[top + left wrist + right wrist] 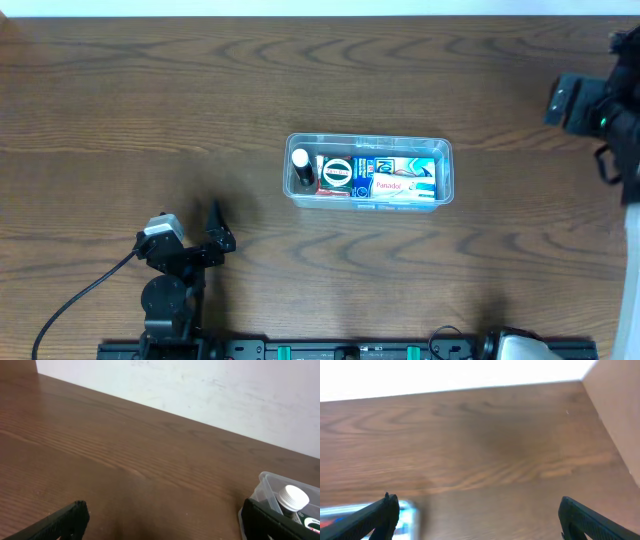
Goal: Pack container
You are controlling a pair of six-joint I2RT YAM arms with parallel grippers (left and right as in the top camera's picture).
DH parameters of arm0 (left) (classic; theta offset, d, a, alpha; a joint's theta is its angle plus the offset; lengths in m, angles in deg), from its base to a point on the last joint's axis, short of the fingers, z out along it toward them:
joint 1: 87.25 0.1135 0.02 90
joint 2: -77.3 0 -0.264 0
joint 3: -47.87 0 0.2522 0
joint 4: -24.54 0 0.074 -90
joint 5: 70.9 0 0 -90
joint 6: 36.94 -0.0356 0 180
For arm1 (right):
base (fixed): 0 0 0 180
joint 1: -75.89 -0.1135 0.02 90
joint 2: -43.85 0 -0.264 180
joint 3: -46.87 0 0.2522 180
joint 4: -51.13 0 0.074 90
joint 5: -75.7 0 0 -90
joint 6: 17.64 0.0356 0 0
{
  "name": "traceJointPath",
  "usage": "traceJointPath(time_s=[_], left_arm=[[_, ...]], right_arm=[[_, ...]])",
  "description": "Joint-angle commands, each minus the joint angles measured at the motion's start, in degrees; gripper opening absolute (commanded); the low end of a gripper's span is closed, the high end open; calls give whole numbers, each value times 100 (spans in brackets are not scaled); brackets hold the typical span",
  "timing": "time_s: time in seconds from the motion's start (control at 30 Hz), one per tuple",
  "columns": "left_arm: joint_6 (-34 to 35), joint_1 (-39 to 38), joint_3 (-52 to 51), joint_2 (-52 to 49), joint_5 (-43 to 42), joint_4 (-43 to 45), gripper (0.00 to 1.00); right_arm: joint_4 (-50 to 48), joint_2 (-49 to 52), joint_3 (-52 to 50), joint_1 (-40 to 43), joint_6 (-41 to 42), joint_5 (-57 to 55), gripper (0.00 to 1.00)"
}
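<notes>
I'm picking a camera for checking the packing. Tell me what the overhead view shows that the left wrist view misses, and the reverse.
Overhead only: the whole container, the Panadol box and other packs inside, plus the left arm and right arm. Left wrist only: the left claw seen close, fingers wide apart. Both: the wooden table, the white wall behind it, the container's left end and the white-capped bottle in it.

Brown, wavy-grained table [150, 100]; clear container [370, 138] — blue, red and white boxes [395, 178], black bottle [302, 170] with white cap.
</notes>
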Motion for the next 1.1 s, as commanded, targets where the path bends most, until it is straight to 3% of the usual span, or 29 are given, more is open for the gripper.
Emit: traceJointPath(time_s=[0.0,0.13,0.33,0.5,0.83,1.07], left_arm=[[-96,31,-87,35,-61,-225,98],[-96,31,-87,35,-61,-223,98],[-96,31,-87,35,-61,-223,98],[-96,31,-87,35,-61,-225,98],[-96,31,-87,35,-61,-223,98],[-96,31,-87,35,-61,-225,98]], right_arm=[[-155,-918,-457,-555,-256,-299,99],[-1036,-1915,-1648,-922,-295,-455,99],[-4046,-3598,-4203,-940,245,-249,99],[-5641,-4710,-5923,-942,328,-247,99],[-6166,-6815,-8172,-1036,372,50,99],[-6133,-7208,-8802,-1099,522,50,99]])
